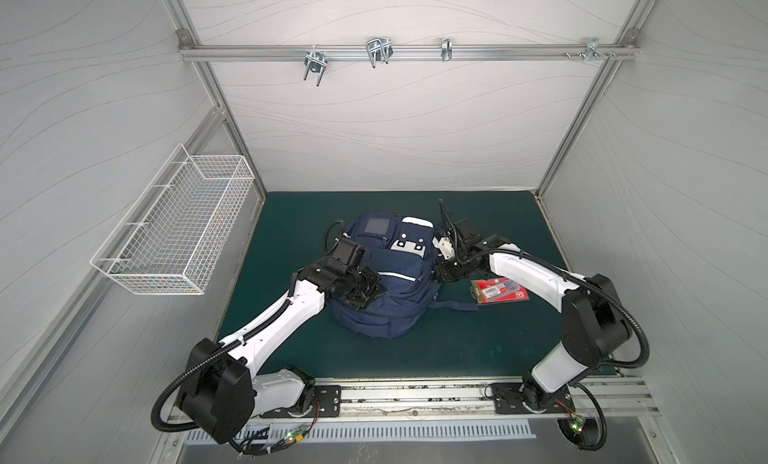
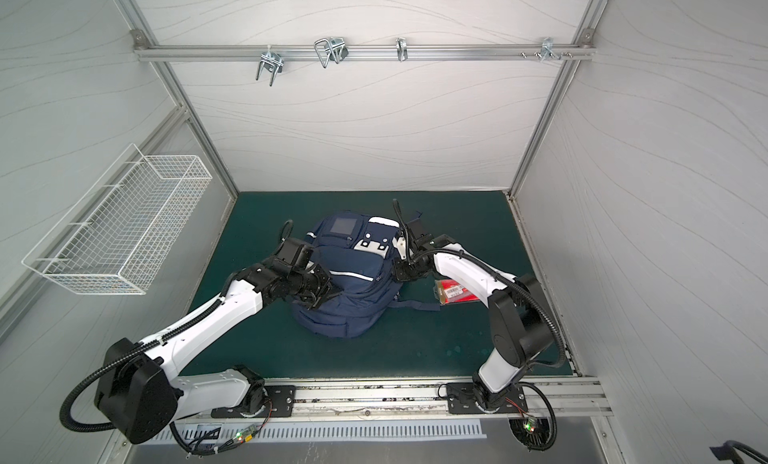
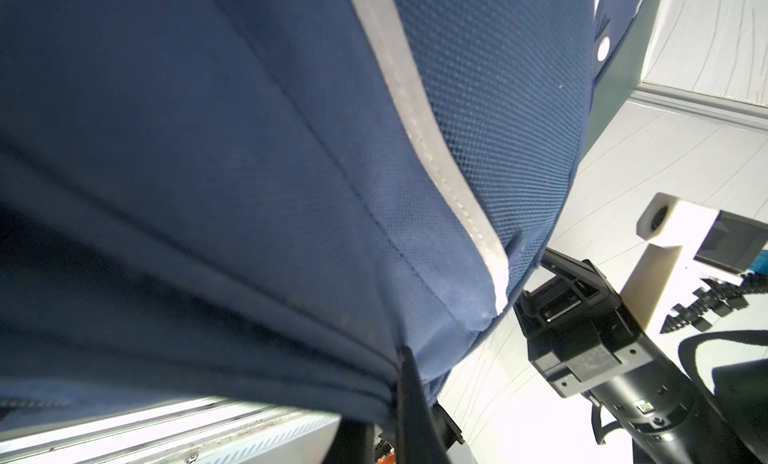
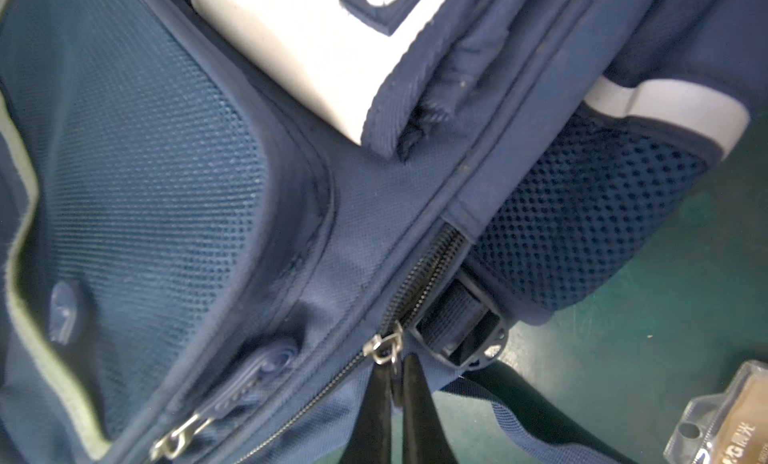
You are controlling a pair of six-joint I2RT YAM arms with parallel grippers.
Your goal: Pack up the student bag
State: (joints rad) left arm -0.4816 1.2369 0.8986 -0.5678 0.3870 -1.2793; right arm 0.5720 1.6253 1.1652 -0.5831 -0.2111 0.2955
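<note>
The bag [image 1: 386, 283] lies in the middle of the table [image 1: 457, 350], top toward the far wall; a red package [image 1: 500, 291] lies just right of it, under the right arm, not yet packed. The left gripper [image 3: 405, 383] is closed, pinching a fold of fabric on the bag's left side; the right gripper [image 4: 395, 383] is closed on the zipper pull [image 4: 384, 349] at the bag's right side, beside the mesh pocket [image 4: 582, 217]; how far the zipper is open cannot be told.

The pull is a small metal tab held only at the fingertips; it may slip out if the right arm tugs off the zipper's line. The fabric is soft; if the left pinch gives way, the whole bag would likely slide across the table instead of the zipper running. The zipper bends round the bag's corner; there the slider may jam or bite the cloth flap beside it. A strap [image 1: 453, 305] trails toward the package; a dragged bag, or the right arm's elbow, could shove the package away.
</note>
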